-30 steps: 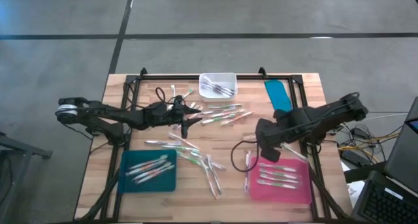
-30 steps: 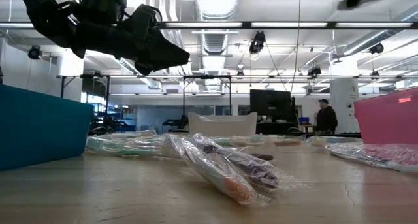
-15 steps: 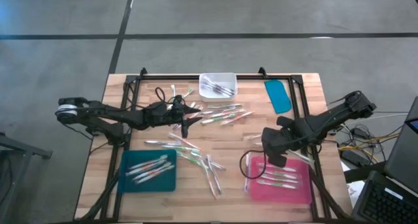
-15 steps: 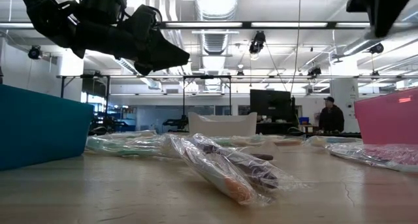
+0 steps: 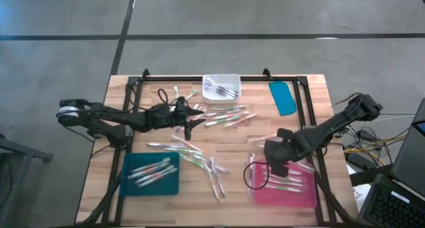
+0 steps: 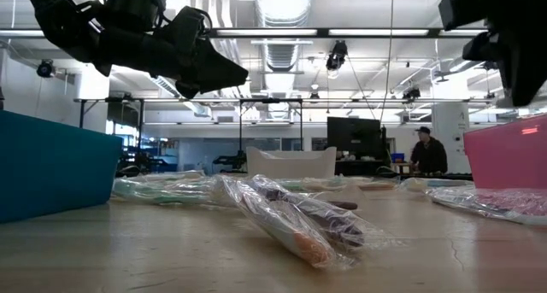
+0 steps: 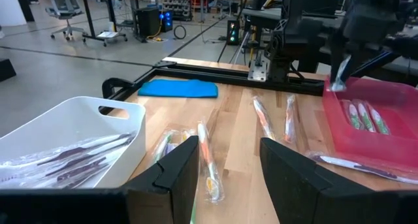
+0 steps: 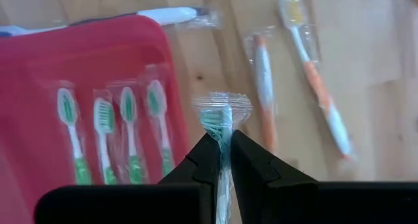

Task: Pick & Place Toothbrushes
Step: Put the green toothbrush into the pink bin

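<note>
- A wrapped green toothbrush (image 8: 222, 119) was pinched between the fingers of the right gripper (image 8: 222, 152), which were closed tight on its handle; its bristle end stuck out past the fingertips.
- That gripper (image 5: 275, 163) hung over the edge of the pink tray (image 5: 302, 195), at the tray's far side.
- Four green toothbrushes (image 8: 111, 132) lay side by side in the pink tray (image 8: 39, 87), all wrapped.
- Just beside the tray, on the bare wood, lay two orange ones (image 8: 264, 87), and a white one lay along the tray's edge.
- More toothbrushes (image 5: 199, 161) were scattered over the middle of the table (image 5: 232, 138), some in a row near the white bin (image 5: 221, 86), which held a few itself.
- A teal tray (image 5: 151, 173) on the left side held several more.
- A flat blue lid (image 5: 283, 97) lay near the table's far right corner.
- The left gripper (image 5: 189, 118) hovered over the table's middle, left of the row of toothbrushes, its fingers (image 7: 176, 168) parted partway and holding nothing.
- In the low view a heap of wrapped toothbrushes (image 6: 291, 212) lay in front, and a person (image 6: 426, 155) stood far back in the room.
</note>
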Available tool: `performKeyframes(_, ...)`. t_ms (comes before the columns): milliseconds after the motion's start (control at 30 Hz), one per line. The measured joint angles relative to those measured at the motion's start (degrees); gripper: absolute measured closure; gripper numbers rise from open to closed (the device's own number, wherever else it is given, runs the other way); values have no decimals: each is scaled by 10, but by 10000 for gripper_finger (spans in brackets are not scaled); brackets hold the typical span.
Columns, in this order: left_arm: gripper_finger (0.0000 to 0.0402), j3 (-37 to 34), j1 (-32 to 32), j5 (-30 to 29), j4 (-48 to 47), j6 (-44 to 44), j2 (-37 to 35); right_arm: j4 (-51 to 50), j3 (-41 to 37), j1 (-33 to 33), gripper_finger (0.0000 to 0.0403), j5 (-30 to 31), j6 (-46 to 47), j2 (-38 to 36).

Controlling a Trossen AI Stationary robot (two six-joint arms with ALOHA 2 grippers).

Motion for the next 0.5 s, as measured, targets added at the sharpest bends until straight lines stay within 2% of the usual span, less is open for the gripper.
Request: performKeyframes(500, 234, 0, 0, -7, 0, 0, 0, 194, -55, 90, 380, 2, 9, 6)
